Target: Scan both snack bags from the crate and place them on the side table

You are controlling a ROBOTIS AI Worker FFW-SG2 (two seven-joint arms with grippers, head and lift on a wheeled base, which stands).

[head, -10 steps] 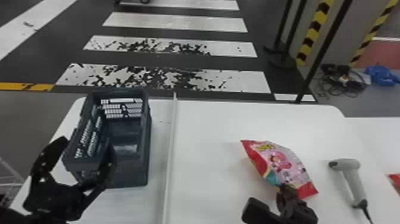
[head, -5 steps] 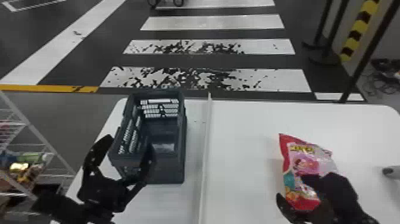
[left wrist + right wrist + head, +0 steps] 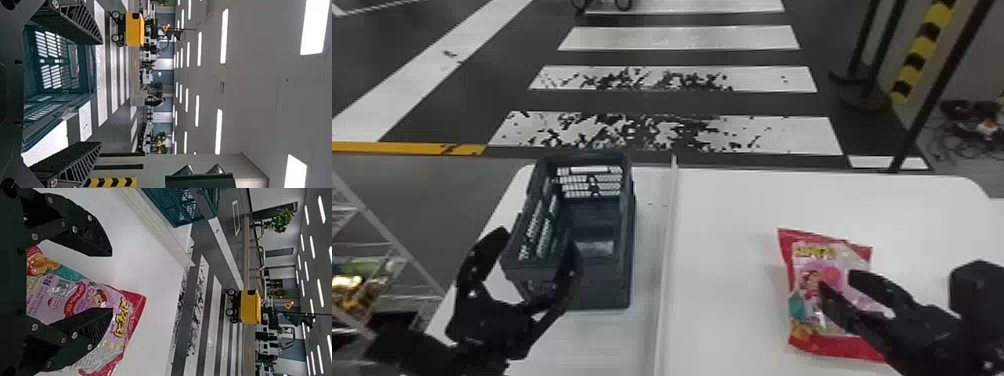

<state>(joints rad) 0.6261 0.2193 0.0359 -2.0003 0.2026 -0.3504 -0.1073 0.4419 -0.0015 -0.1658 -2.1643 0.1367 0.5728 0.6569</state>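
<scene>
In the head view a pink-and-red snack bag (image 3: 812,295) lies on the right half of the white table. My right gripper (image 3: 838,281) stands over it. The right wrist view has that open gripper (image 3: 112,282) with one finger in front of the bag (image 3: 78,293), printed text and a barcode facing the camera, and the other finger beyond its edge. The dark crate (image 3: 604,295) stands at the left of the table. At the crate's near left is my left gripper (image 3: 537,239); this gripper (image 3: 101,93) is open before the crate (image 3: 58,96) in the left wrist view.
A raised white strip (image 3: 666,260) divides the table (image 3: 722,240) between crate and bag. Wire shelving (image 3: 397,295) stands at the left, and a dark post (image 3: 932,95) rises behind the table's right back edge.
The head view has swung left, and the scanner is hidden behind my right gripper. The bag has turned from slanted to more upright on the table. My right gripper has shifted over the bag.
</scene>
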